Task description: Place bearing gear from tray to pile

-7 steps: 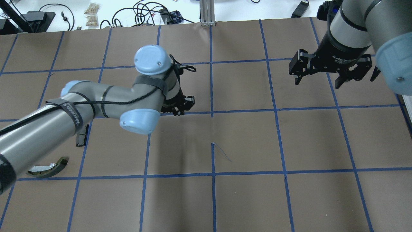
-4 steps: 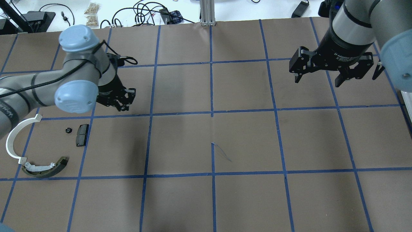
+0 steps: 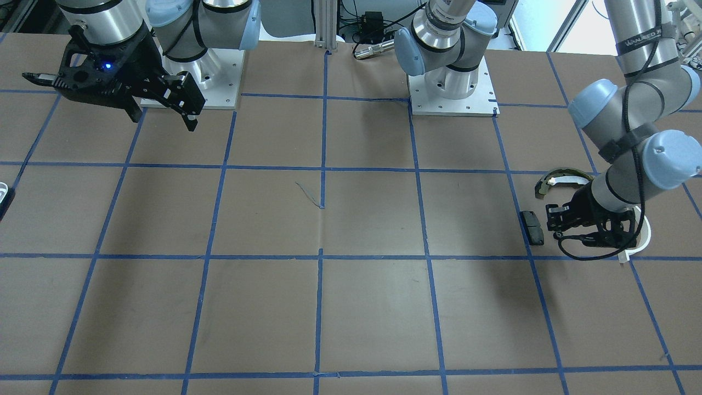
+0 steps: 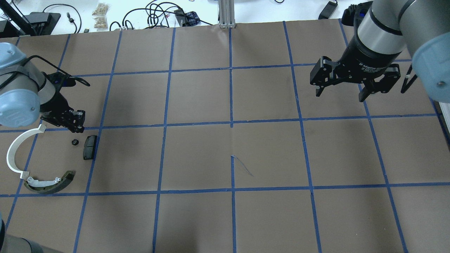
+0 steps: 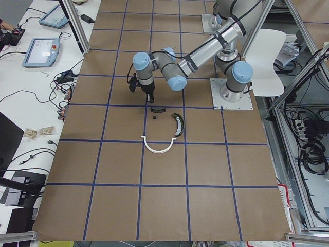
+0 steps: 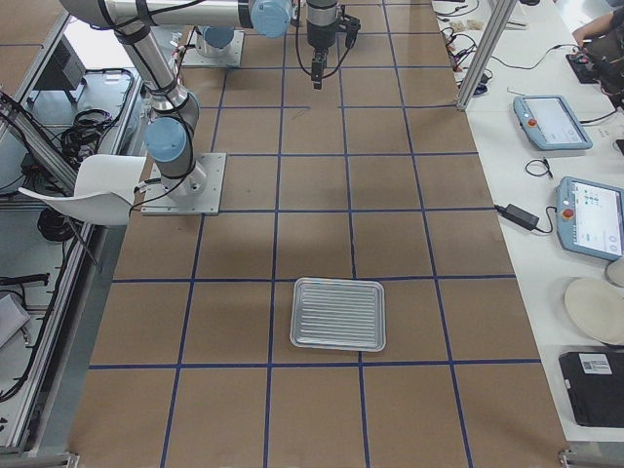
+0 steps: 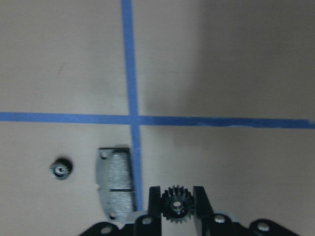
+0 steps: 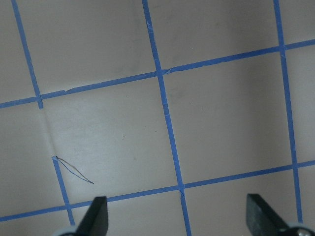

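My left gripper (image 4: pixel 75 123) is shut on a small black bearing gear (image 7: pixel 175 206) and holds it just above the table at the pile's far edge. The pile lies at the table's left: a white half-ring arc (image 4: pixel 14 151), an olive-and-dark brake shoe (image 4: pixel 51 183), a black rectangular pad (image 4: pixel 89 147) and another small black gear (image 4: pixel 74 142). In the left wrist view the pad (image 7: pixel 115 182) and the loose gear (image 7: pixel 61 168) lie left of the held gear. My right gripper (image 4: pixel 342 92) is open and empty, high at the far right.
The ribbed metal tray (image 6: pixel 337 314) sits near the table's right end and shows whole only in the exterior right view, with nothing visible in it. Blue tape lines grid the brown table. Cables and devices lie beyond the far edge.
My left arm has swung from the table's middle to the left, over to the pile, with the gripper still shut. The right gripper has shifted slightly left.
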`<state>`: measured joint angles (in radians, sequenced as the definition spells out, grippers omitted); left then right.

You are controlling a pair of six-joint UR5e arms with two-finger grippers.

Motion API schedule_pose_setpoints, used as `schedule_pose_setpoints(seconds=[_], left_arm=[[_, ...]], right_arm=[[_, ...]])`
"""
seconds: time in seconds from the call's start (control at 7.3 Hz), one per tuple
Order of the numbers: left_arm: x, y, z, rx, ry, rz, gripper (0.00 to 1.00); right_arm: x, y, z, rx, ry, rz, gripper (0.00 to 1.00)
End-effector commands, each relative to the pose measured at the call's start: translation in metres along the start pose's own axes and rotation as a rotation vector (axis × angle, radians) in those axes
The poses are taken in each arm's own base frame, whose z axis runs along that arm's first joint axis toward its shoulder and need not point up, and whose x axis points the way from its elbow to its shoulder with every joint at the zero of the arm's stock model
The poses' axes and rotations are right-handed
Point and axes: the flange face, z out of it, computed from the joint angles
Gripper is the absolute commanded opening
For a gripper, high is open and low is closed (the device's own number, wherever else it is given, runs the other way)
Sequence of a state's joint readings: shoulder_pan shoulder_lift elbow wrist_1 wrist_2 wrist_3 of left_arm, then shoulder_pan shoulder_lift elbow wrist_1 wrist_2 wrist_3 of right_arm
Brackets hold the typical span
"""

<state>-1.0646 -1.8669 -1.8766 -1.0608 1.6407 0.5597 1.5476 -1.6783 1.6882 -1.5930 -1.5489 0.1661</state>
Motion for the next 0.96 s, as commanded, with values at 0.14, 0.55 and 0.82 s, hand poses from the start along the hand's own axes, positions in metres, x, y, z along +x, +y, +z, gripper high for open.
schedule_pose_setpoints(seconds=[0.14, 0.55, 0.82], left_arm=[[-0.057, -0.011, 0.042, 0.048, -0.033, 0.072, 0.00], [-0.058, -0.006, 0.050, 0.031, -0.024, 0.065, 0.99], [-0.062, -0.003, 0.043, 0.003, -0.062, 0.064, 1.00]], right_arm=[[0.000, 0.000, 0.001, -0.004, 0.001, -0.001, 1.00], [-0.001, 0.001, 0.007, -0.045, -0.002, -0.013, 1.00], [-0.004, 0.000, 0.018, -0.070, 0.002, -0.026, 1.00]])
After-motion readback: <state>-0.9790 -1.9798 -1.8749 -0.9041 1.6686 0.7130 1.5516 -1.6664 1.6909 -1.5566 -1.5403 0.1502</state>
